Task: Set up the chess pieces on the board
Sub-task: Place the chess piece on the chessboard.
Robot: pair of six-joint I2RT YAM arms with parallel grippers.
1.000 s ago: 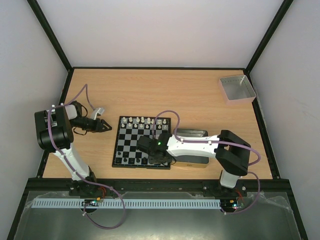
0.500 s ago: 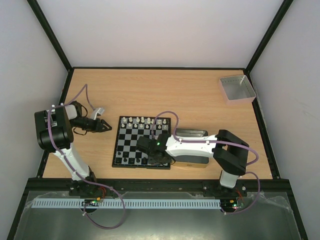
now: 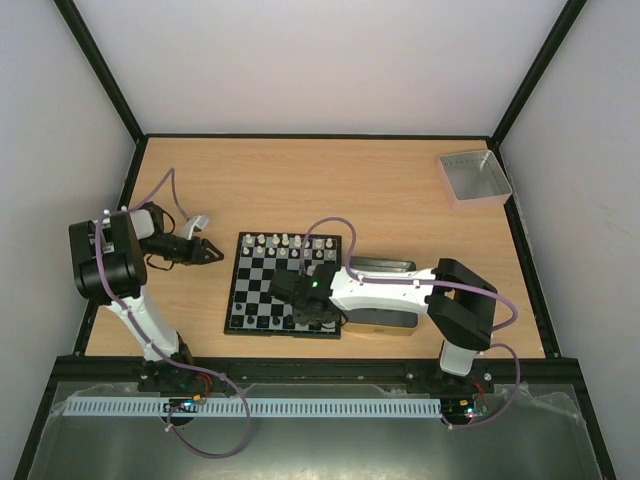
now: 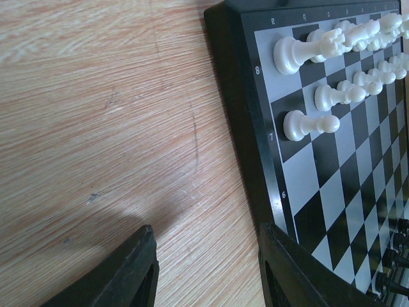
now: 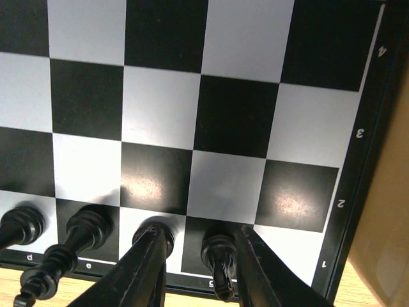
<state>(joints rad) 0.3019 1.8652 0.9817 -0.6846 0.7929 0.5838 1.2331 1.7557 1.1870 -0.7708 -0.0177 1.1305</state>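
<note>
Black piece (image 5: 217,259) stands on the board (image 5: 160,96) between the right tool's (image 5: 199,238) parted fingers (image 5: 144,275); left tool (image 4: 206,230) gapes empty beside it.

Table (image 4: 96,96): wood-grain, matt, faint scratches. Board (image 5: 160,115): glossy sq's. White pieces (image 4: 310,125): shiny plastic.

black pieces (image 4: 391,257) cut by frame edge, far white pieces (image 4: 383,29) blurred, tin (image 3: 395,266) half under right arm (image 3: 385,290)

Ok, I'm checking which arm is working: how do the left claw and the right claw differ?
The left claw hangs over the wooden table beside the board; the right claw hangs over the board's first rank. Nothing stands between the left claw's jaws; a black chess piece stands between the right claw's. Both are open.
</note>
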